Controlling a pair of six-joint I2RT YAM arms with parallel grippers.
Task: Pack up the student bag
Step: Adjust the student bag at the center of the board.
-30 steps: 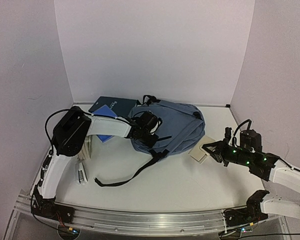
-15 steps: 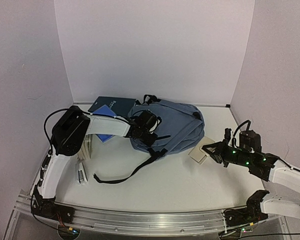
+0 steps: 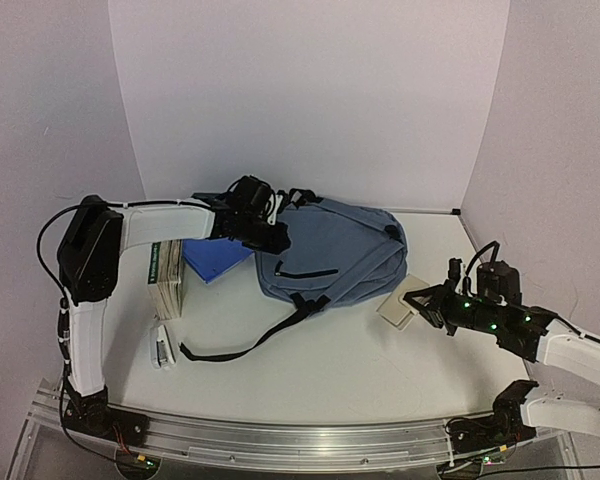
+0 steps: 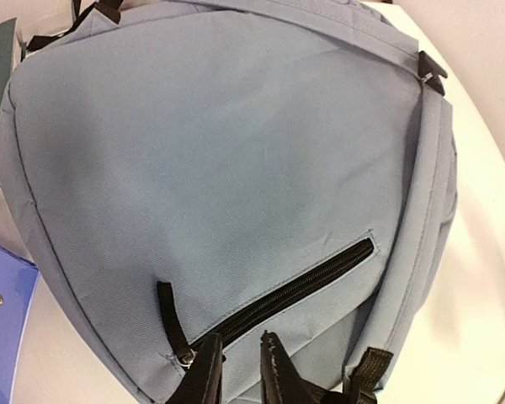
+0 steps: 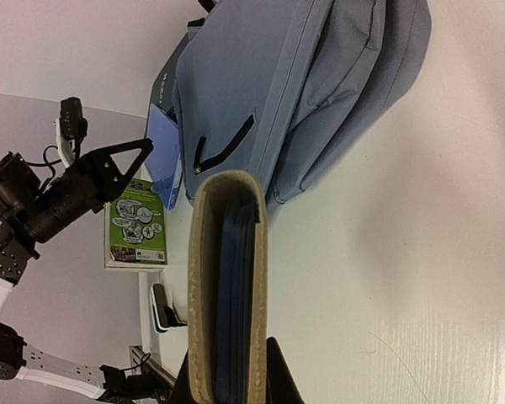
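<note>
While the bag lies flat on the worktop, front face up, it sits in the middle of the far half, close to the back wall.

Left arm: reaches across from the left. Left tool hangs over the bag's far left corner. Its jaws are a little parted with nothing between them, and only bag cloth shows in the gap. The wrist view looks down on the front-pocket zip, which is closed. The zip pull lies just beside the fingertips. Contact with the cloth: cannot tell.

Right arm: low on the right side. Right tool is clenched on a tan book, held edge-on near the bag's right side, apart from the bag.

Other items:
- A black strap trails from the bag toward the near edge.
- A blue folder is just beside the bag's left edge.
- A green-covered book lies left of the folder.
- A small white-and-black item lies nearer the arm bases; too small to name.
</note>
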